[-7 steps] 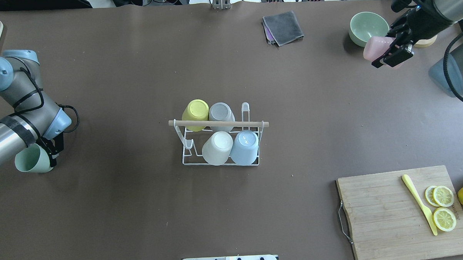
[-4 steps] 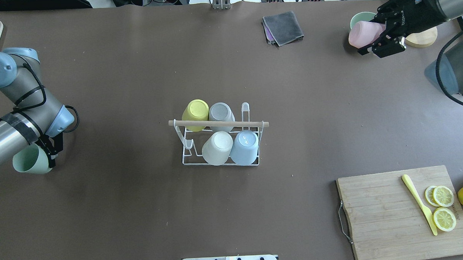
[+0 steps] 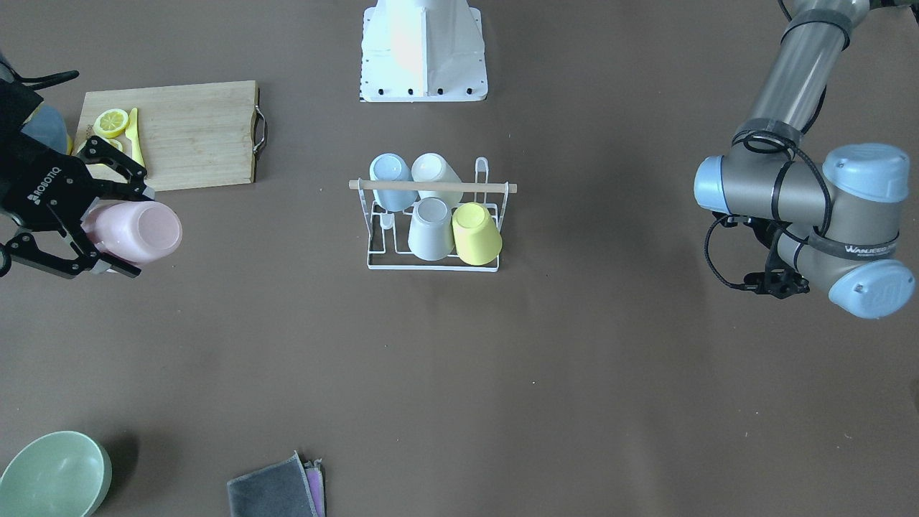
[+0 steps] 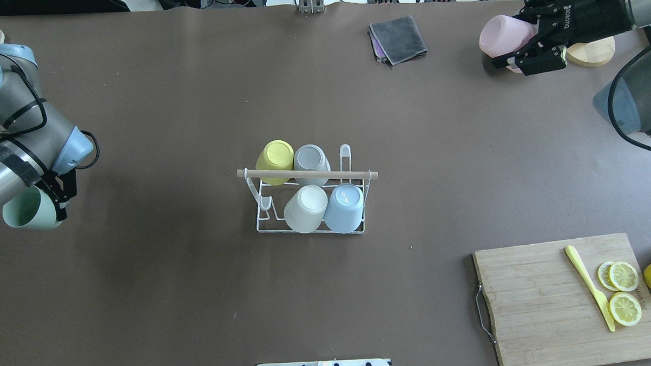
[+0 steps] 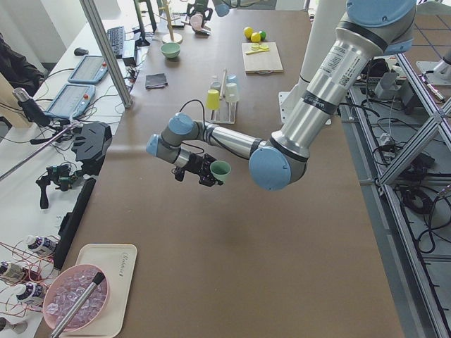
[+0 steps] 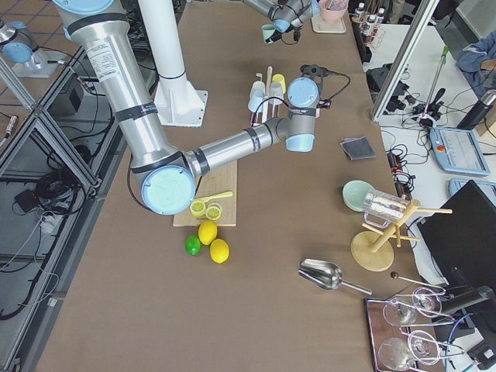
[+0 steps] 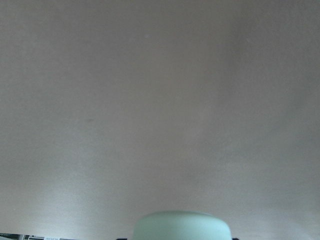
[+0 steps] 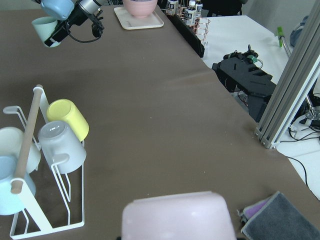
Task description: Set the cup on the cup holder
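The pink cup [image 4: 498, 33] sat pinched in my right hand [image 4: 515, 38], well apart from the cup holder [image 4: 308, 174] at the middle of the worktop [image 4: 192, 101]. I judged it wanted tipping mouth-down over a free prong [image 4: 345, 151] (four cups [image 4: 306, 207] filled the rest); my left hand [image 4: 52, 200] pinched a green cup [image 4: 27, 211].

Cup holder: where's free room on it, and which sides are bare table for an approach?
Cup holder has two free prongs, from the robot's side: far right, beside the grey cup, and near left, beside the white cup. Bare table borders all four sides, widest toward the green cup and the pink cup. Crowded: cutting board corner.
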